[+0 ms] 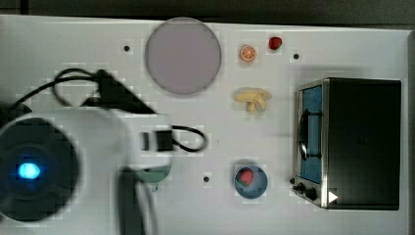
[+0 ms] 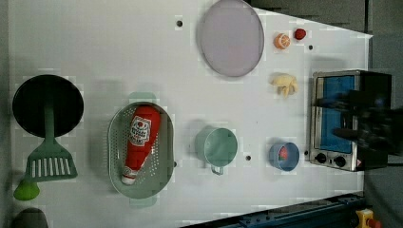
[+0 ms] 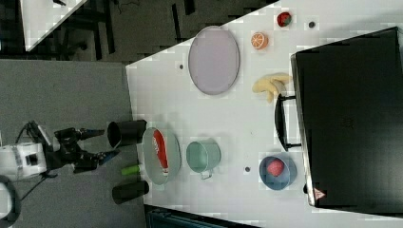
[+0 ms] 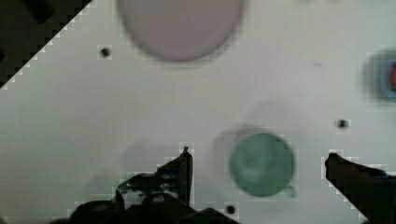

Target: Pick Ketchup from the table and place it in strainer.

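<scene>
The Ketchup [image 2: 140, 140], a red squeeze bottle with a white cap and label, lies lengthwise inside the pale mint strainer [image 2: 114, 142], cap toward the left view's bottom. The right view has the same bottle [image 3: 160, 149] resting in the strainer [image 3: 175, 156]. My gripper [image 3: 102, 143] hangs open well above the table, off to the right view's left of the strainer, with nothing between its fingers. In the wrist view the gripper [image 4: 258, 153] frames a green cup far below, and both dark fingers [image 4: 182, 172] stand wide apart.
A green cup [image 2: 216, 146] stands beside the strainer. Further on are a blue bowl [image 2: 284, 156] holding a strawberry, a toaster oven [image 2: 337, 118], bananas [image 2: 284, 83] and a lilac plate [image 2: 231, 37]. A black pan [image 2: 47, 104] and green spatula [image 2: 50, 159] lie on the strainer's other side.
</scene>
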`<state>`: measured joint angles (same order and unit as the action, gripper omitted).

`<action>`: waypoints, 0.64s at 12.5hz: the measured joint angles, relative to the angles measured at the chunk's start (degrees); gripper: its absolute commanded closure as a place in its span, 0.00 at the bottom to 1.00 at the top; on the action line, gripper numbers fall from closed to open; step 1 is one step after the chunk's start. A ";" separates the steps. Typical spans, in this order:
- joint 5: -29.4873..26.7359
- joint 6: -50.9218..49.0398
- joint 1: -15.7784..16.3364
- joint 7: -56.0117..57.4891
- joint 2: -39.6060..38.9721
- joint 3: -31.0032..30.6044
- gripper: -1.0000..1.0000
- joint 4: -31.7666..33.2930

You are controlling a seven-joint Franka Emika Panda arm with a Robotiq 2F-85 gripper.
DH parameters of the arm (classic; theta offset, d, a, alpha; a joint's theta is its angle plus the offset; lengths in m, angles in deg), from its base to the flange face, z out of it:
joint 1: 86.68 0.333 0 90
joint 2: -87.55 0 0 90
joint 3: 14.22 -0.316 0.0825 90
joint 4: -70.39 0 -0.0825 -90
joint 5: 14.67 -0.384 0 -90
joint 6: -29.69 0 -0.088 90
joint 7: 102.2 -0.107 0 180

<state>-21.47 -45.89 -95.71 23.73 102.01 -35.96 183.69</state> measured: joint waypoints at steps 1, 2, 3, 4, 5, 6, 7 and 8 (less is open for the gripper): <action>0.00 -2.78 -0.66 0.00 0.87 2.53 0.00 -1.12; 0.00 -5.53 -0.80 0.01 1.22 5.30 0.00 -2.35; -0.05 -6.26 -1.20 0.10 1.48 7.53 0.00 -2.91; 0.07 -6.26 -1.48 0.29 1.62 9.53 0.00 -3.08; 0.50 -6.33 -1.55 0.62 1.41 11.25 0.00 -3.47; 1.23 -6.51 -1.65 0.93 1.16 12.62 0.00 -3.47; 2.97 -6.64 -1.99 1.08 0.87 13.18 0.00 -3.53; 3.88 -6.62 -2.24 1.29 0.55 13.22 0.00 -3.47</action>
<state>-17.59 -52.51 -97.95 25.02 102.56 -22.74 180.22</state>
